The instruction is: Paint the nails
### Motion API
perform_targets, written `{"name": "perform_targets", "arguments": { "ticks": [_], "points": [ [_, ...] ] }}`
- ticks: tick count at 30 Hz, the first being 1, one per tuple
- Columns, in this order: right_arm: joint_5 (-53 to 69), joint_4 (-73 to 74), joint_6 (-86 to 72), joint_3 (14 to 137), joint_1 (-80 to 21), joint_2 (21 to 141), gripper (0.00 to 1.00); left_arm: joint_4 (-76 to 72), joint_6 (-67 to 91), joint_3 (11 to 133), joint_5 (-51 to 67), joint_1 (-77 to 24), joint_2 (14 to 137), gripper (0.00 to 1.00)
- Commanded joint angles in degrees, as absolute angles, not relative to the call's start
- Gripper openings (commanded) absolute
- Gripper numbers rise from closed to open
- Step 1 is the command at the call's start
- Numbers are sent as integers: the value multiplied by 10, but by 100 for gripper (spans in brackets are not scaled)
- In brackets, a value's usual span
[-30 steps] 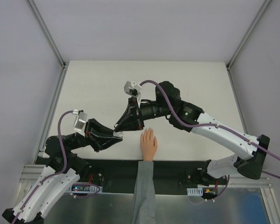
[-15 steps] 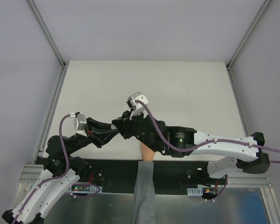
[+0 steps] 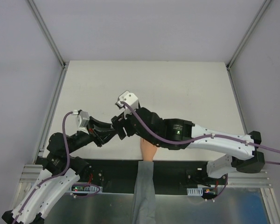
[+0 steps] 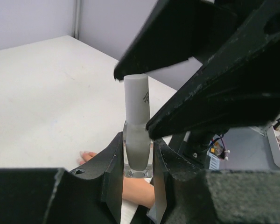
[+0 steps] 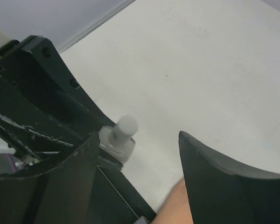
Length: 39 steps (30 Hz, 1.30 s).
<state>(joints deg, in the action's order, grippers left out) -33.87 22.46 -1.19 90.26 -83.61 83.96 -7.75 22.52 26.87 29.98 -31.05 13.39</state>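
Uncapping: left fingers (image 4: 113,173) clamp the bottle (image 4: 138,151) upright; right fingers (image 5: 224,182) gape beside its cap (image 4: 136,100), not gripping. Next, they must close squarely on it and twist. The hand (image 3: 148,152) lies mid near edge of the bench (image 3: 177,84), nails hidden.

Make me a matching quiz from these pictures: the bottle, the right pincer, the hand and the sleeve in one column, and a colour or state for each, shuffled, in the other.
1. bottle
2. right pincer
3. hand
4. sleeve

A. grey
B. open
C. clamped in the left pincer
D. peach

Pairs: 1-C, 2-B, 3-D, 4-A
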Motion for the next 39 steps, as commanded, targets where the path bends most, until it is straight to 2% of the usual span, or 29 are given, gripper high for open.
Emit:
{"name": "perform_targets", "arguments": {
  "ticks": [1, 3, 4, 7, 10, 13, 14, 17, 25, 32, 39],
  "points": [
    [-112, 254, 83, 886, -776, 752, 73, -70, 267, 302, 371, -307, 119, 0],
    [-20, 226, 91, 861, -744, 725, 77, -63, 283, 306, 391, -307, 118, 0],
    [94, 218, 94, 840, -708, 707, 78, -62, 287, 309, 404, -307, 119, 0],
    [264, 173, 97, 811, -657, 697, 79, -62, 310, 314, 424, -307, 119, 0],
    [349, 128, 90, 806, -637, 702, 77, -62, 330, 318, 425, -306, 118, 0],
    [387, 67, 48, 804, -623, 718, 74, -65, 339, 320, 432, -307, 114, 0],
    [399, 56, 35, 811, -622, 727, 69, -67, 342, 320, 430, -307, 113, 0],
    [419, 26, 8, 817, -621, 751, 63, -76, 348, 320, 431, -307, 108, 0],
    [430, -21, -25, 819, -620, 784, 55, -98, 366, 318, 439, -307, 105, 0],
    [453, -41, -41, 818, -620, 797, 35, -127, 372, 316, 434, -307, 109, 0],
    [456, -45, -40, 809, -620, 799, 21, -149, 372, 325, 442, -307, 132, 0]
  ]
}}
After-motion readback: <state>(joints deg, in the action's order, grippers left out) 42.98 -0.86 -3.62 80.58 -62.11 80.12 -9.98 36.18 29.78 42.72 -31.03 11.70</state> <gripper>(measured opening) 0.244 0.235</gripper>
